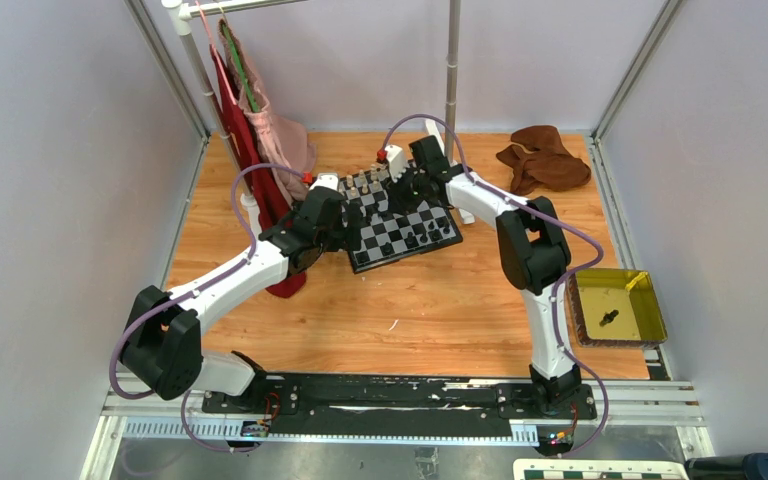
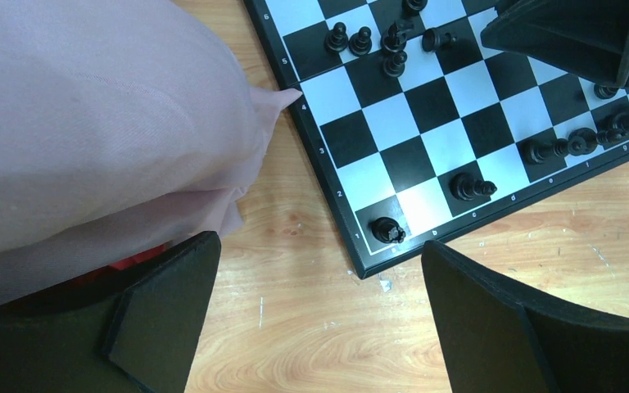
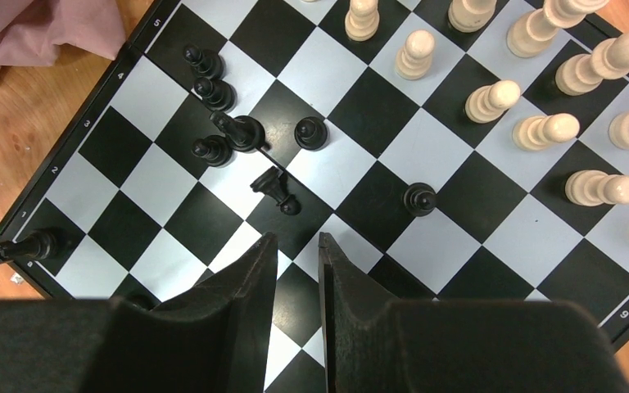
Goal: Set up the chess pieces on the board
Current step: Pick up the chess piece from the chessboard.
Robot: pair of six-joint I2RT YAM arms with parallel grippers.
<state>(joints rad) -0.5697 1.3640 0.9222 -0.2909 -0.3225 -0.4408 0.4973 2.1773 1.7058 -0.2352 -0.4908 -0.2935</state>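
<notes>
The right gripper hangs low over the board, its jaws drawn to a narrow slit with nothing between them. Just ahead of its tips a toppled black piece lies across the seam of two squares. Beyond that piece stands a loose knot of black pieces, and a lone black pawn stands off to one side. The cream pieces are ranked along the far side of the board, well apart from the fingers.

The left gripper is spread wide and empty above bare wooden table, just off the board's near corner. A black rook stands on that corner square, between the two fingers in the wrist view but touching neither. More black pieces are scattered along the board's edge and its middle squares.

A pink cloth lies against the board's side, beside the left fingers. From above, a brown cloth sits at the table's far right, and an amber tray near the right arm's base holds one small dark object.
</notes>
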